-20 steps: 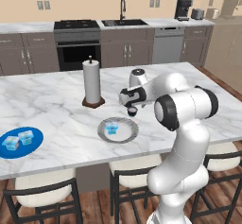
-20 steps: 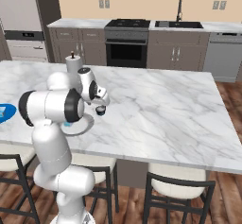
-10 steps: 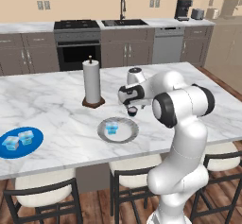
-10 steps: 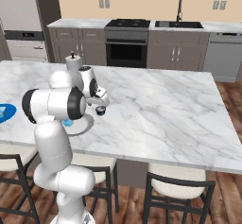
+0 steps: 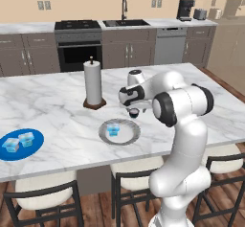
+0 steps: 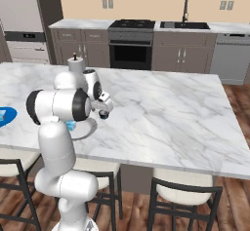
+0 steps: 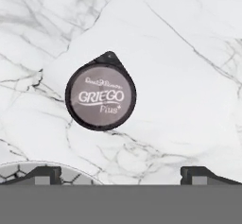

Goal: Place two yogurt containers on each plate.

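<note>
A dark brown-black yogurt container (image 7: pixel 100 98) with a "GRIEGO" lid stands upright on the marble island. My gripper (image 7: pixel 120 176) hangs straight above it, open, with the fingertips (image 7: pixel 45 173) wide apart and nothing between them. From the left base view, the gripper (image 5: pixel 134 107) hovers over this cup (image 5: pixel 134 113), just behind the grey plate (image 5: pixel 128 137). That plate holds one pale blue yogurt container (image 5: pixel 113 130). The blue plate (image 5: pixel 33 149) at the island's near left carries two pale blue containers (image 5: pixel 10 145) (image 5: pixel 27 139). In the right base view the dark cup (image 6: pixel 103 115) sits under the hand.
A tall paper towel roll (image 5: pixel 93 83) stands behind the grey plate. Bare marble stretches to the right of the arm (image 6: pixel 161 113). Stools (image 5: pixel 45 197) line the island's near edge. The grey plate's rim (image 7: pixel 28 168) lies close beside the left fingertip.
The hand has barely shifted above the dark cup. The jaws stay wide open and the cups and plates have not moved.
</note>
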{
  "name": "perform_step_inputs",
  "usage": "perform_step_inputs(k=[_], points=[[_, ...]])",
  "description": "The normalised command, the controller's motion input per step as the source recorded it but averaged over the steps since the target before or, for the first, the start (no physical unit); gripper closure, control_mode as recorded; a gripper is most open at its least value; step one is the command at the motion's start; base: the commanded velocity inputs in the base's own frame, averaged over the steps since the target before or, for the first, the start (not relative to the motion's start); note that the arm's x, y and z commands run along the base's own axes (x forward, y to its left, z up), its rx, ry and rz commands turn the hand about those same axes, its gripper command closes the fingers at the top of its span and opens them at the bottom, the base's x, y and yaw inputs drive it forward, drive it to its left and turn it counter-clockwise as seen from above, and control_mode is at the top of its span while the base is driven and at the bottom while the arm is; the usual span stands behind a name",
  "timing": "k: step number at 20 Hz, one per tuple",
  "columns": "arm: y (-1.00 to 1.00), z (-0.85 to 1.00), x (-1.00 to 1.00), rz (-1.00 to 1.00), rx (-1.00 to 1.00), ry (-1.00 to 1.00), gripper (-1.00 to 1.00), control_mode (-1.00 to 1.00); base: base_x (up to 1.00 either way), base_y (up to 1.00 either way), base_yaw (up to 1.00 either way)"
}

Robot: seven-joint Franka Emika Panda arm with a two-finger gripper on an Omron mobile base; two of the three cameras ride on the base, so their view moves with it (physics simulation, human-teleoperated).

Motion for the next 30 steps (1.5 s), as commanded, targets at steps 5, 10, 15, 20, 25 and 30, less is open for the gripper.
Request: perform_step_inputs(k=[5,10,15,20,25,30], points=[[0.0,-0.13,0.04,-0.02,0.01,0.05,-1.0,-1.0,0.0,0.0,0.0],[0.0,-0.09,0.0,-0.01,0.01,0.03,-1.0,-1.0,0.0,0.0,0.0],[0.0,-0.08,0.06,0.0,0.01,0.01,-1.0,-1.0,0.0,0.0,0.0],[0.0,-0.09,0.09,0.0,0.0,0.0,-1.0,-1.0,0.0,0.0,0.0],[-0.01,-0.04,0.07,0.0,0.0,0.0,-1.0,-1.0,0.0,0.0,0.0],[-0.01,-0.04,0.1,0.0,0.0,0.0,-1.0,-1.0,0.0,0.0,0.0]])
